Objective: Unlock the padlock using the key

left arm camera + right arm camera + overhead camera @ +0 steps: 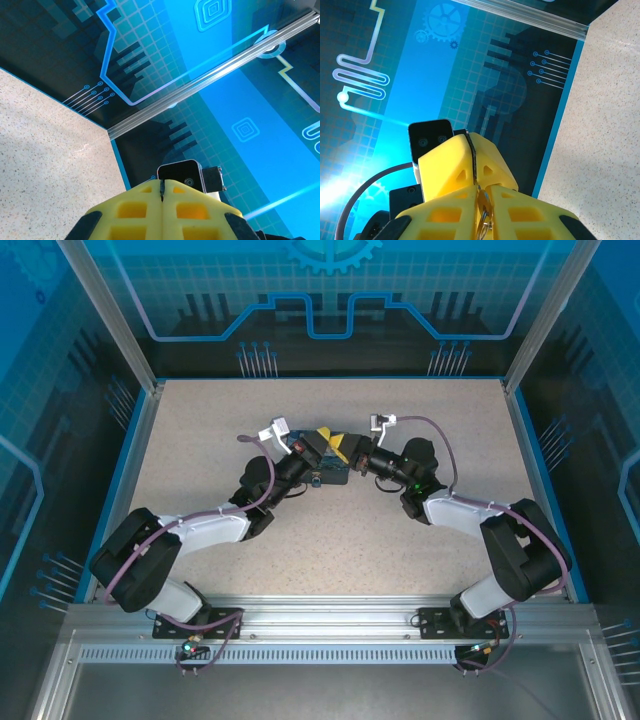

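Right gripper (481, 196) fingers part open around a small metal ring between their pads; left gripper (162, 189) fingers pressed together right at those tips, key not discernible in their seam; risk: slight misalignment or twist jams the key or levers the ring out.

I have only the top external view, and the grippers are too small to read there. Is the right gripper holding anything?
Observer: Not yet. The right wrist view shows the right gripper part open around a small metal thing with a loop, apparently the key on its ring.
Operator: And the left gripper?
Observer: The left wrist view shows the left gripper pressed fully shut. Only a thin dark line lies between its two halves, so I cannot confirm the key is there.
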`<state>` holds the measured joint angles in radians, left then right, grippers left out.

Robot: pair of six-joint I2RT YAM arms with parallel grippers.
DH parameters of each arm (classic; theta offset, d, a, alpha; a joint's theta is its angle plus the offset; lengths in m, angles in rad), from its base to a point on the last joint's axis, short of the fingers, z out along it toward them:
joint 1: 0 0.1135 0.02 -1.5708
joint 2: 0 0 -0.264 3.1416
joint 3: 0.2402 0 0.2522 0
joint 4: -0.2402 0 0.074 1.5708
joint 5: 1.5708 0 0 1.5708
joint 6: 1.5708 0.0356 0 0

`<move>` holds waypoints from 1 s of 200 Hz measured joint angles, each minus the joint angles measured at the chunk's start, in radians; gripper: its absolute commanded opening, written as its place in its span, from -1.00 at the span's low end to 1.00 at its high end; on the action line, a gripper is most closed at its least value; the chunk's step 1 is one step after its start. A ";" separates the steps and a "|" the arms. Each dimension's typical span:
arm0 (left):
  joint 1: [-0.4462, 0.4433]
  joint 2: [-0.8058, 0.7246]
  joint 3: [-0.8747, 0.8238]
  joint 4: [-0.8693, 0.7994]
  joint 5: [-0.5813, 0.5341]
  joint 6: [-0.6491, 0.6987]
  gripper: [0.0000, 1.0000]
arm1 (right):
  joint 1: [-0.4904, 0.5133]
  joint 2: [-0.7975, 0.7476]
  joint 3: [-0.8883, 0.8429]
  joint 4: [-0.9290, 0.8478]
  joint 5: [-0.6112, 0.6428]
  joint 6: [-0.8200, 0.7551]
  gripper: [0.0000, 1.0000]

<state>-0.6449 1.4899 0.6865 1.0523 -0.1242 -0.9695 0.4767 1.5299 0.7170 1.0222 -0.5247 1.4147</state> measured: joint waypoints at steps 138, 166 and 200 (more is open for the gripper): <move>0.013 -0.089 -0.004 -0.141 -0.029 0.014 0.29 | -0.074 -0.066 -0.060 -0.039 -0.024 -0.017 -1.00; 0.070 -0.269 0.003 -0.362 -0.029 0.072 0.48 | -0.102 -0.132 -0.079 -0.119 -0.050 -0.070 -1.00; 0.145 -0.363 0.118 -0.708 0.000 0.188 0.63 | -0.118 -0.212 -0.075 -0.301 -0.081 -0.199 -1.00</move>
<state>-0.4999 1.1271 0.8047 0.3443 -0.1246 -0.7811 0.3588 1.3174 0.6422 0.7208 -0.6060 1.2160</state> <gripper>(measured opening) 0.796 0.064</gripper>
